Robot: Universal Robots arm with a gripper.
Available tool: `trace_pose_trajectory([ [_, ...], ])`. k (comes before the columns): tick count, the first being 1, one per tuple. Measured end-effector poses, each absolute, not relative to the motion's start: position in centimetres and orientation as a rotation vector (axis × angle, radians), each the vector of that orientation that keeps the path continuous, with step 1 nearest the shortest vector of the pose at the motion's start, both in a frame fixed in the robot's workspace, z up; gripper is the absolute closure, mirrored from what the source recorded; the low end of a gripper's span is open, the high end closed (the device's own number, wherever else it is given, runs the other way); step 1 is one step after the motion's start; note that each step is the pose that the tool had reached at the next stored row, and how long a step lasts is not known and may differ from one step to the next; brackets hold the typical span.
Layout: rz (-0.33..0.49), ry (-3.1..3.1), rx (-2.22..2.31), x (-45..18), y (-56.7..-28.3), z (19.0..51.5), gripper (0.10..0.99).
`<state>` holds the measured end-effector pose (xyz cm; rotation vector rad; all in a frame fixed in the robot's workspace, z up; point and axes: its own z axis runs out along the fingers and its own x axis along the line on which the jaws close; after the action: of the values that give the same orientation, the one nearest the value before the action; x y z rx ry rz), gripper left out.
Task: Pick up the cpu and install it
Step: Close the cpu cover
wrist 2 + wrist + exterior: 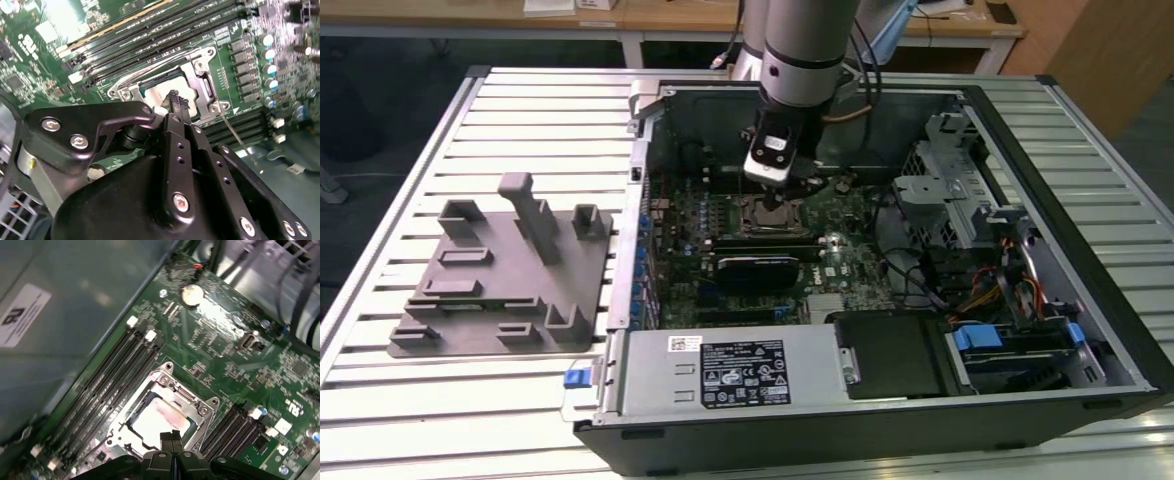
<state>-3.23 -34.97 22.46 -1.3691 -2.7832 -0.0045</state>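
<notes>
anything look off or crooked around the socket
Nothing looks broken or spilled. The chip lies square in its socket frame under the gripper; the one oddity is a faint pinkish smear on its shiny top.

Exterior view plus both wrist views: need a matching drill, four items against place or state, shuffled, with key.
A cpu
B gripper
C grey tray
D coin cell

1 on the slatted table, on the exterior view's left of the case
2 round and shiny, on the green board
3 inside the metal socket frame
4 shut, poised over the cpu

Pairs: A-3, B-4, C-1, D-2
</notes>
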Motion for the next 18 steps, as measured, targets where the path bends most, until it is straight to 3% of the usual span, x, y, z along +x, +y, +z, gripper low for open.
trace_pose_trajectory([
  [18,0.006,-2.969,-0.898,-3.23,-34.97,22.39,0.980],
])
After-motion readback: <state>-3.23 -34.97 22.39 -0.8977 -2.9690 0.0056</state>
